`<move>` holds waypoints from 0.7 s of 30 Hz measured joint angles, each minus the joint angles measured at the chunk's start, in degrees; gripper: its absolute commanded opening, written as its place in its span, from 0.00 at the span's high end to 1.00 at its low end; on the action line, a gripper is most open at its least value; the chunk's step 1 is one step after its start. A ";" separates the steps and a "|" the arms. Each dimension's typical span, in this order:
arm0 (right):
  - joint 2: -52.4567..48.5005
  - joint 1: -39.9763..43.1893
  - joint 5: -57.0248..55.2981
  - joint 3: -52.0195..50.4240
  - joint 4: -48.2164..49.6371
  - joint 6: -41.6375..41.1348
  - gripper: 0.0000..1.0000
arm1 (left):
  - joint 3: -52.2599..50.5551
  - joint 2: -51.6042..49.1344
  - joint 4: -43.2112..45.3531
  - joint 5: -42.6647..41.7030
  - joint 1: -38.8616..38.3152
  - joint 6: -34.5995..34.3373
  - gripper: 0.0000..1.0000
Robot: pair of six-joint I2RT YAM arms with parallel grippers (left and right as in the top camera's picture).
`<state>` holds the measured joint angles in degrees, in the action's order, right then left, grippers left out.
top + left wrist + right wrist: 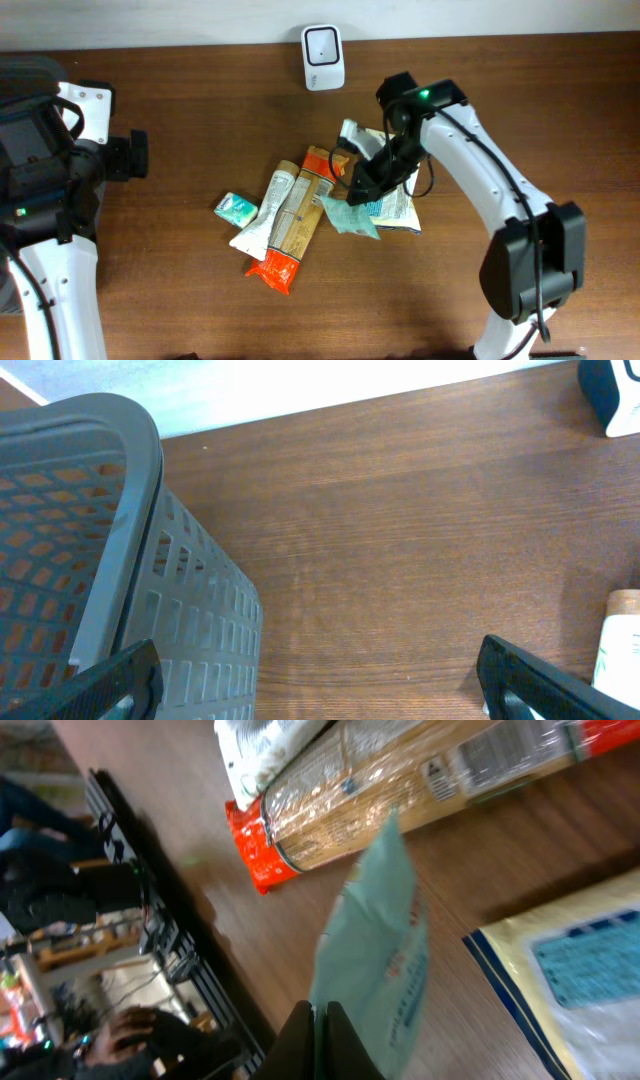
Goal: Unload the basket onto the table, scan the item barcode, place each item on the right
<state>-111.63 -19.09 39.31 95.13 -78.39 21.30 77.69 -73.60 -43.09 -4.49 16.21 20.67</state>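
Claws first: across the desk (180,300) my left claw (320,695) stands wide open, empty, by the grey basket (90,480). White scanner (323,57) sits at the back edge, beyond my right claw (357,186), the nearer of the 2, which is clamped shut on an edge of the mint pouch (352,217) mid-desk, its length trailing toward the front.

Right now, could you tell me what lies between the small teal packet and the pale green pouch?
In the overhead view, a white plastic tube and a clear noodle pack with orange ends lie between the teal packet and green pouch.
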 measured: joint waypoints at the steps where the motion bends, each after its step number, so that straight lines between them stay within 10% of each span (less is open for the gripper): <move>1: -0.37 0.02 0.85 -1.66 1.33 1.01 0.96 | 0.00 0.00 -0.02 0.00 0.00 0.00 0.01; 8: -1.27 4.15 -3.61 -2.82 6.93 -1.66 0.95 | 0.00 0.00 -0.02 0.00 0.00 0.00 0.01; 12: -1.53 6.95 -12.41 -2.84 13.55 -7.91 0.46 | 0.00 0.00 -0.02 0.00 0.00 0.02 0.01; 21: -1.57 7.34 -21.27 -2.91 20.44 -19.34 0.39 | 0.00 0.00 -0.02 0.00 0.00 0.00 0.01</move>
<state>-113.21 -11.75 18.04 92.23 -57.95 1.96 77.69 -73.60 -43.11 -4.49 16.21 20.67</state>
